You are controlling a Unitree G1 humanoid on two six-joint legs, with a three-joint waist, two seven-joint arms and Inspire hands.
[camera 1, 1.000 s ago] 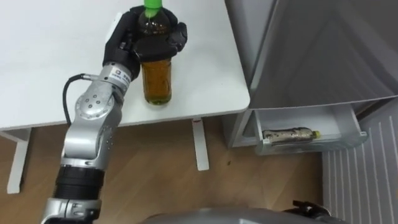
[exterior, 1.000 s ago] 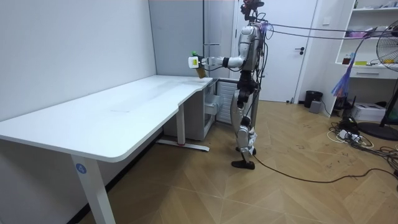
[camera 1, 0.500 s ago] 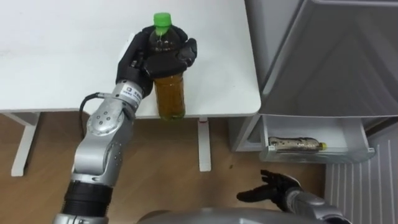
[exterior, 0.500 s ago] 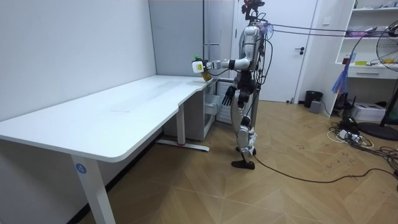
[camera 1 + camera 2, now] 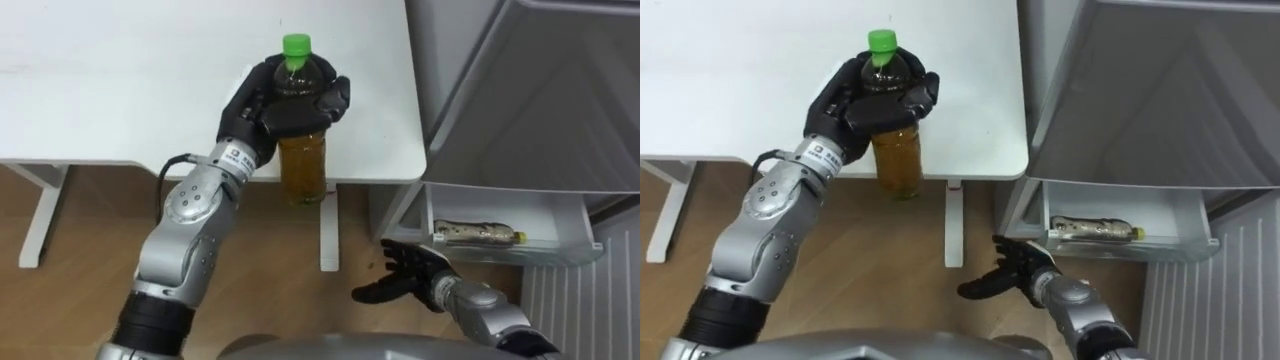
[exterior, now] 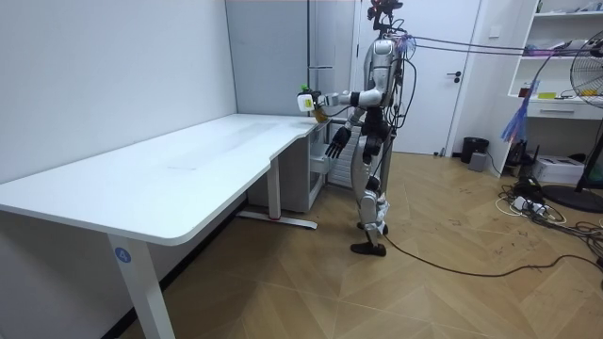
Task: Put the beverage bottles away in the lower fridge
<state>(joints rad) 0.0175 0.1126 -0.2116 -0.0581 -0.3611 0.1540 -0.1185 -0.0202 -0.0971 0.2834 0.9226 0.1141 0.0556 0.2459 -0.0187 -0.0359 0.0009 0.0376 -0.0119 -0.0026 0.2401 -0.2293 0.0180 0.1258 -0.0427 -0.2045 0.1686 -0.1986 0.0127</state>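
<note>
Our left hand (image 5: 256,108) had its fingers curled round the shoulder of a bottle (image 5: 302,168) of amber drink, gripping it just below the green cap (image 5: 295,44). The bottle was held clear of the surface. Its long axis ran up and down in our eye view, with the cap toward the far side and the base hanging over the near edge of the white table (image 5: 110,90). In the room view the bottle (image 6: 307,102) looked roughly upright, cap on top, at the end of our outstretched arm above the table's corner.

Our right hand (image 5: 418,281) hung low over the wooden floor (image 5: 70,290), fingers spread and loose, holding nothing.

To our right the lower fridge drawer (image 5: 505,212) stood pulled out under a grey fridge door (image 5: 530,90). 1 other bottle (image 5: 478,236) lay in it on its side, its long axis running left to right and its cap toward the right.

We stood at the table's end, beside the fridge.
</note>
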